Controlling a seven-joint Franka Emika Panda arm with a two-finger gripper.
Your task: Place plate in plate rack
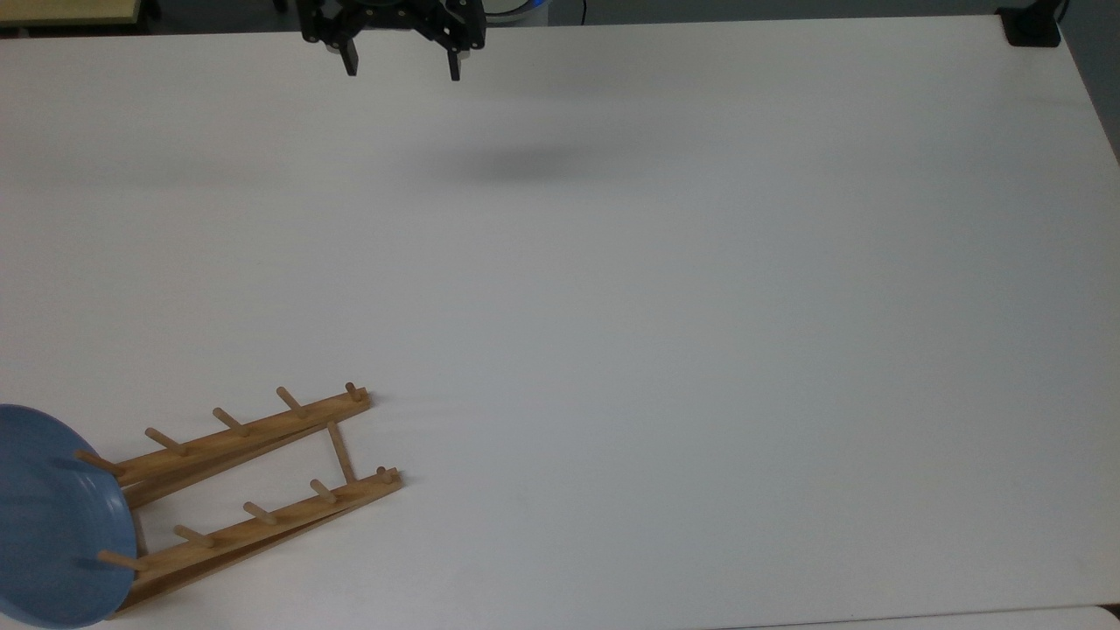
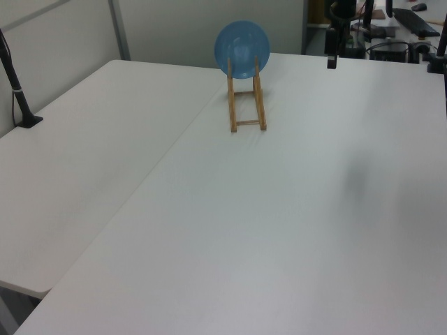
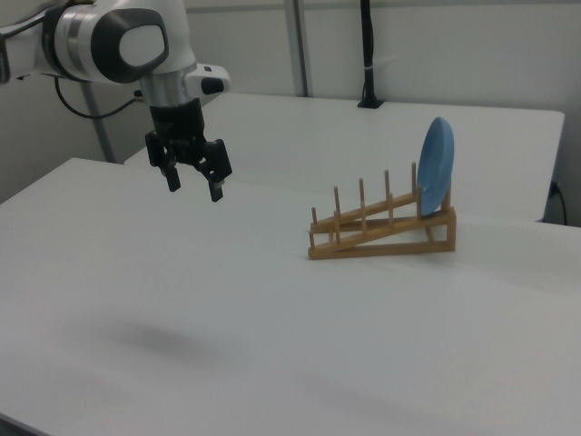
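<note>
The light-blue plate (image 1: 48, 521) (image 2: 242, 49) (image 3: 436, 166) stands on edge in the end slot of the wooden plate rack (image 1: 254, 477) (image 2: 246, 103) (image 3: 381, 227), leaning against its pegs. The rack sits at the top view's lower left corner. My gripper (image 1: 398, 61) (image 3: 192, 184) hangs open and empty high above the table, near the top view's upper edge, far from the rack. In the left view the gripper (image 2: 331, 56) is to the right of the plate, seen edge-on.
The white table (image 1: 700, 306) stretches wide to the top view's right. A black mount (image 1: 1028, 26) sits at the top view's upper right corner. A black post (image 2: 17, 87) stands at the left view's left edge.
</note>
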